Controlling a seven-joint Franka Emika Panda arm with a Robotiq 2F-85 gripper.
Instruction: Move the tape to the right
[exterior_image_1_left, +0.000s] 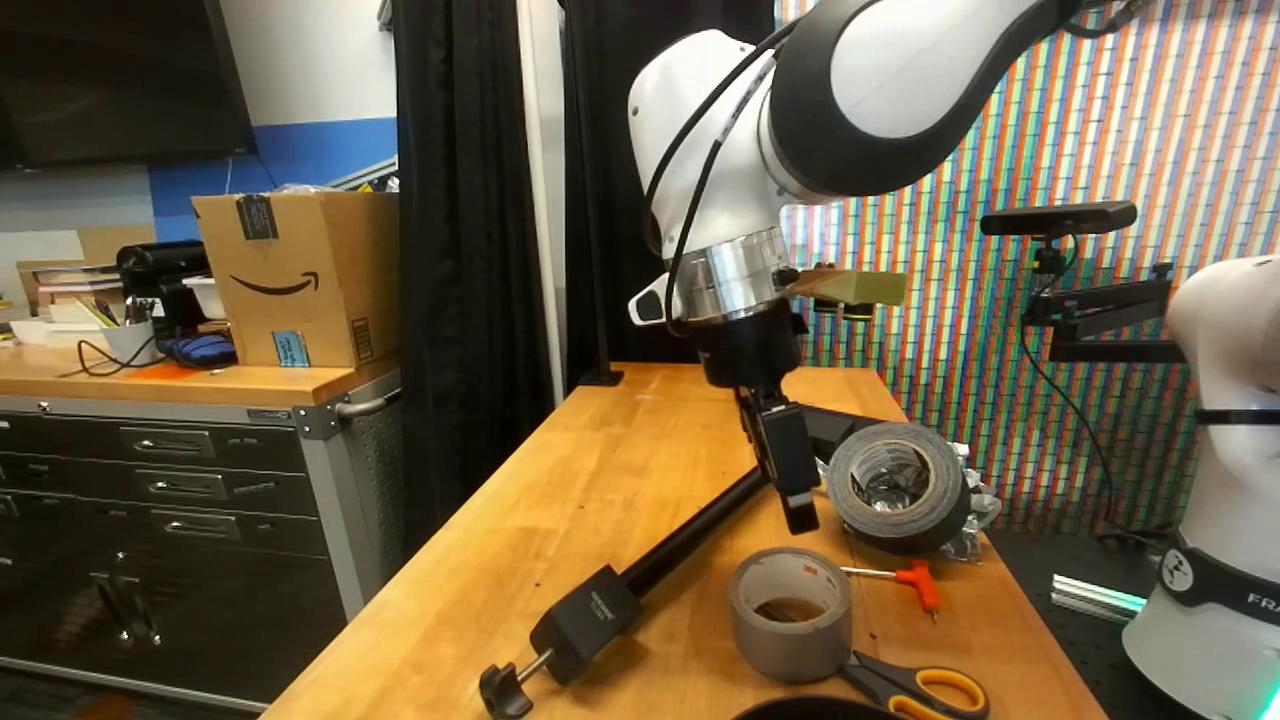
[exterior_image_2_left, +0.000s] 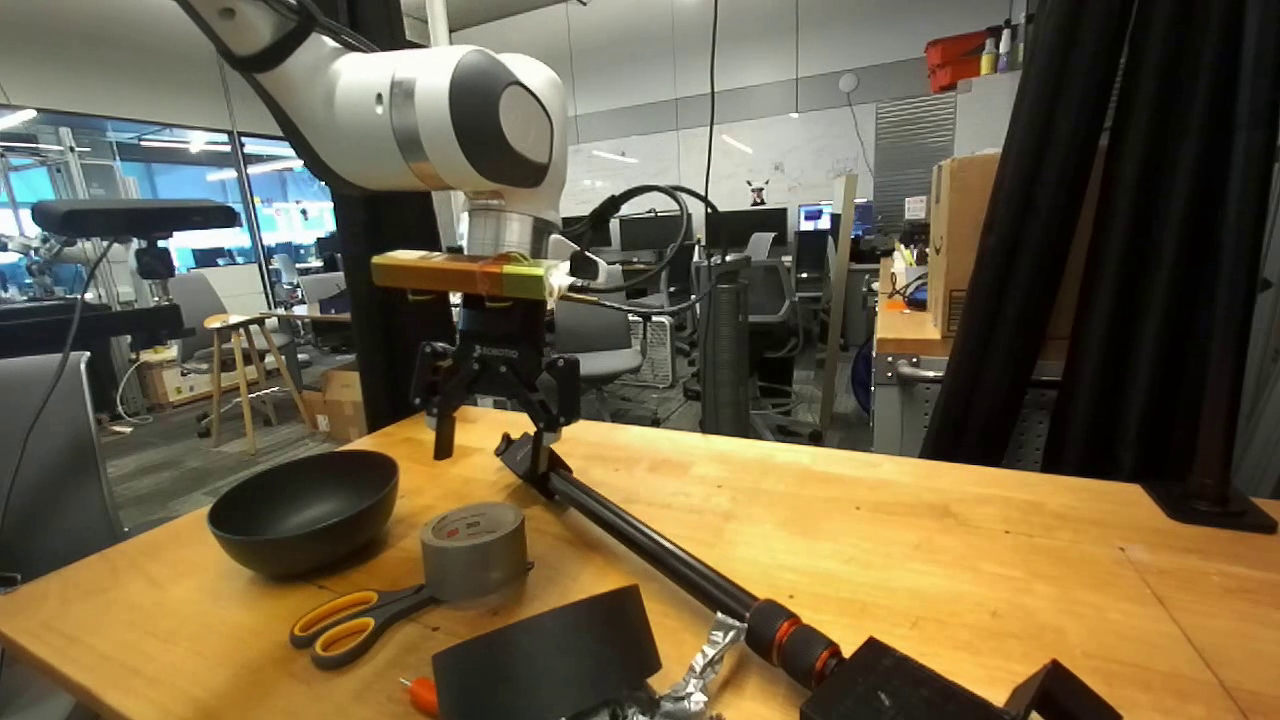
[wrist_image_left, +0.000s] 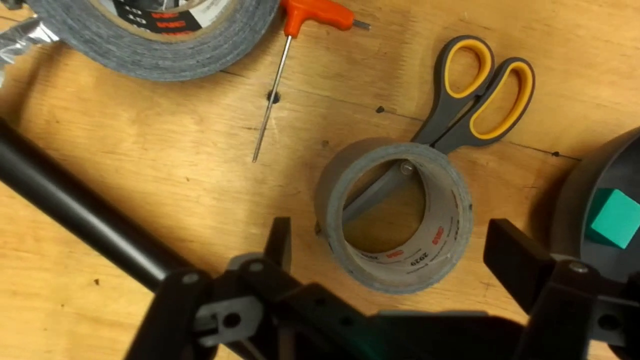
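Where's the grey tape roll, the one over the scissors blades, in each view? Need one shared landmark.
In an exterior view, grey tape roll: low in the picture, right of centre.
In an exterior view, grey tape roll: below mid-height, left of centre.
Wrist view, grey tape roll: just below mid-height, right of centre.
Landmark in all three: the scissors, yellow-orange-lined handles sticking out beside it.

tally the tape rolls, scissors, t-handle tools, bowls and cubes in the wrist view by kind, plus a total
Grey roll and black-sided roll of tape: 2
Scissors: 1
T-handle tool: 1
Bowl: 1
Cube: 1
Total: 6
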